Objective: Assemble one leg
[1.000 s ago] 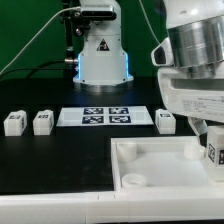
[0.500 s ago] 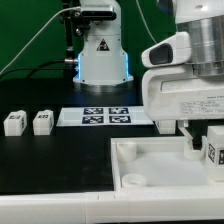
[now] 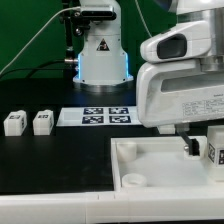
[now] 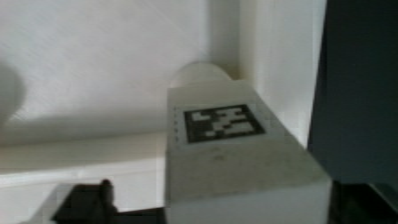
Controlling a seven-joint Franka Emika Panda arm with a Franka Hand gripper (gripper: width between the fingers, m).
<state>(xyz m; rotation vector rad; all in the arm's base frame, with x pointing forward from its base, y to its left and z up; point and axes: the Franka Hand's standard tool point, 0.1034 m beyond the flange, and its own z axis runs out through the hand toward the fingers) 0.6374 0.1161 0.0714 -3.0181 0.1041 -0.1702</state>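
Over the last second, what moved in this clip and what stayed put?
The arm shifted toward the exterior view's left and now hides the loose leg that showed beside the marker board. The tool is open around a leg at the tray's far right corner; its position barely changed. The two legs at the exterior view's left, the board and the tray stayed put.

The arm (image 3: 185, 85) is filling the exterior view's right, its gripper (image 3: 200, 147) hanging over the tray (image 3: 150, 165), its fingers still open around a leg (image 3: 214, 152) at the edge. Two legs (image 3: 14, 123) (image 3: 42, 122) are sitting beside the marker board (image 3: 106, 116).
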